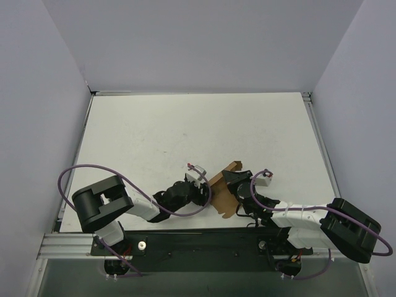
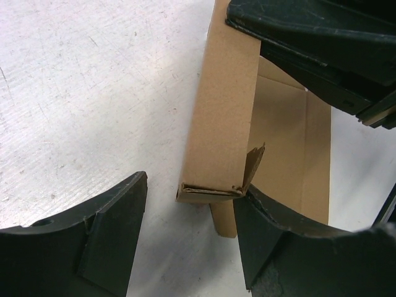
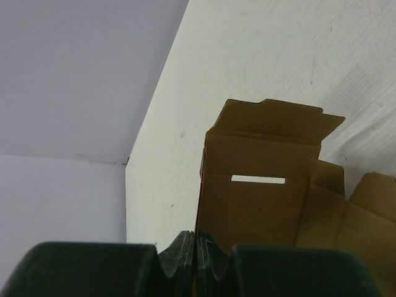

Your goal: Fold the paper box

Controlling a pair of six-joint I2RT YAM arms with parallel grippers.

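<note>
The white table point(image 1: 185, 130) carried the paper box point(image 2: 223, 111) near its front edge, between the two arms. The box looked roughly half formed. One long wall was folded double and a slotted panel point(image 3: 258, 179) stood upright, but the end flap point(image 3: 272, 120) hung loose and nothing was closed. The left tool point(image 2: 189, 216) gaped wide astride that wall's end. The right tool point(image 3: 196, 250) was pressed tight, seemingly pinching the box's edge. From above the arms hid most of the cardboard, so whether any tabs had locked could not be told.
</note>
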